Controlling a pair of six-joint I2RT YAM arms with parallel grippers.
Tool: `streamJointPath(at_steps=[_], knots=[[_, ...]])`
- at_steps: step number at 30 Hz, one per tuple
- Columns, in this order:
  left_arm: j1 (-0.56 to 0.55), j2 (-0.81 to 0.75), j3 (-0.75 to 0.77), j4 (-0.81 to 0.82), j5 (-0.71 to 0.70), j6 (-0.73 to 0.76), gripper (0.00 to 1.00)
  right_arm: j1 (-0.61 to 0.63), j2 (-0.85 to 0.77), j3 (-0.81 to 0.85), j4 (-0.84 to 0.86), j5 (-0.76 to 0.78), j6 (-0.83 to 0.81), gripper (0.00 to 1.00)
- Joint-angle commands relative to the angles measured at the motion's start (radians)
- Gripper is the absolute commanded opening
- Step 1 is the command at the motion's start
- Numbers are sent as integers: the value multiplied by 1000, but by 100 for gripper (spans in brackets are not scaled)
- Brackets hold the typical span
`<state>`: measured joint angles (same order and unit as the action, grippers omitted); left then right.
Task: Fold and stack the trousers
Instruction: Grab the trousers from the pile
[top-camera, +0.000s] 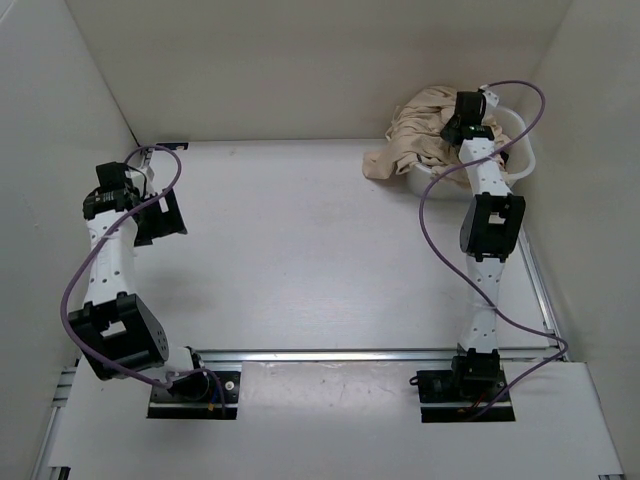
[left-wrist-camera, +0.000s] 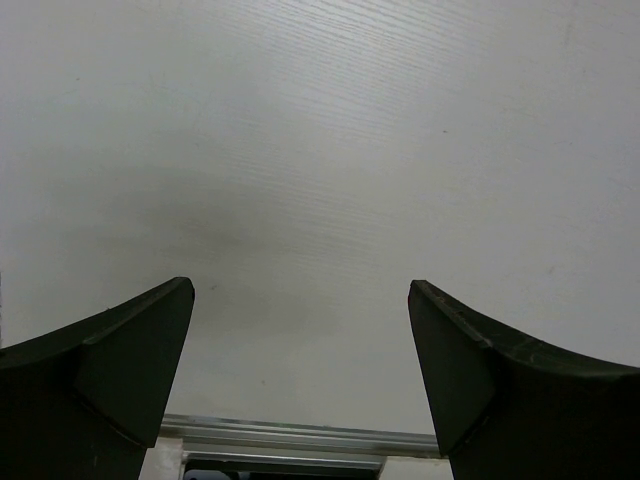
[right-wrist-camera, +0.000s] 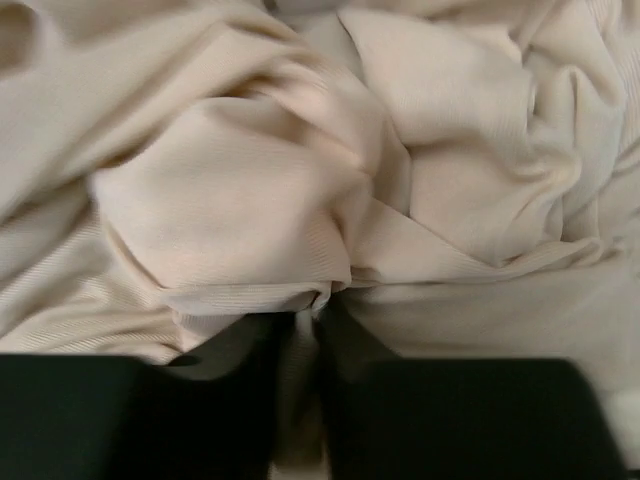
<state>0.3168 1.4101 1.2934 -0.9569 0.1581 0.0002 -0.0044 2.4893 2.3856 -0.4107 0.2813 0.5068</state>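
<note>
trousers (top-camera: 415, 140) were heaped in the white basket (top-camera: 524, 150) at the far right corner of the table (top-camera: 300, 230), some fabric spilling over the rim onto the tabletop. right gripper (right-wrist-camera: 318, 312) was down in the pile, fingers pinched almost together on a fold of the fabric. left gripper (left-wrist-camera: 300, 295) hung over bare table on the left side, jaws wide apart, holding nothing.

We are holding our left arm (top-camera: 108, 262) bent back, the left pincer (left-wrist-camera: 300, 300) gaping wide, and our right arm (top-camera: 487, 235) stretched far forward, the right pincer (right-wrist-camera: 305, 322) pinching a fold of the trousers (right-wrist-camera: 230, 200).
</note>
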Motion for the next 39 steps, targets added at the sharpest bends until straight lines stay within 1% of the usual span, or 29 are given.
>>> streamJointPath(at_steps=[1,2,5,6,7,10,11,12,13,14,16,17,18,19,20,21,22,24,26,27,31,33,35,36,37,38,39], knots=[[-2,-37,-5,17,43,0,100,6,-88,-6,99,89,9,4],[-2,-52,-22,17,43,0,100,6,-104,-6,99,90,9,0],[-2,-89,-54,17,52,0,100,40,-184,-63,79,137,-62,0],[-2,-98,-54,17,52,0,100,49,-238,-80,79,153,-88,0],[-2,-118,-68,17,63,0,100,69,-268,-123,79,189,-137,0],[-2,-151,-88,17,72,0,100,101,-400,-178,79,199,-223,0],[-2,-175,-88,17,72,0,100,131,-435,-209,69,199,-240,0],[-2,-190,-98,17,72,0,100,151,-504,-223,69,199,-258,0],[-2,-206,-98,17,72,0,100,176,-536,-223,49,199,-301,0],[-2,-239,-98,17,63,0,100,232,-591,-223,8,199,-321,0],[-2,-273,-98,17,49,0,100,302,-650,-223,-29,174,-364,0],[-2,-304,-98,17,49,0,100,376,-680,-223,-45,164,-395,0],[-2,-318,-98,17,38,0,100,415,-748,-223,-56,142,-395,0],[-2,-332,-98,17,38,0,100,450,-783,-271,-56,125,-407,0],[-2,-345,-89,17,38,0,100,516,-818,-298,-56,112,-407,0],[-2,-365,-76,17,29,0,100,546,-886,-324,-45,102,-398,0],[-2,-365,-62,17,29,0,100,587,-917,-386,-25,81,-380,0],[-2,-378,-8,17,55,0,100,610,-987,-448,-4,29,-294,0],[-2,-378,24,7,92,0,100,610,-1021,-521,-4,-60,-210,0],[-2,-387,44,-2,116,0,100,610,-1021,-549,-4,-82,-189,0],[-2,-387,57,-2,116,0,100,610,-1041,-647,-4,-180,-145,0],[-2,-387,57,-2,116,0,100,598,-1041,-678,-14,-153,-120,0],[-2,-387,57,-2,116,0,100,564,-999,-687,-88,-139,-111,1],[-2,-387,43,-2,116,0,100,526,-972,-671,-123,-151,-111,17],[-2,-387,43,-11,116,0,100,512,-942,-655,-158,-189,-144,36],[-11,-387,17,-20,139,0,100,500,-863,-634,-239,-204,-172,64],[-12,-387,6,-20,152,0,100,500,-810,-549,-297,-214,-204,76]])
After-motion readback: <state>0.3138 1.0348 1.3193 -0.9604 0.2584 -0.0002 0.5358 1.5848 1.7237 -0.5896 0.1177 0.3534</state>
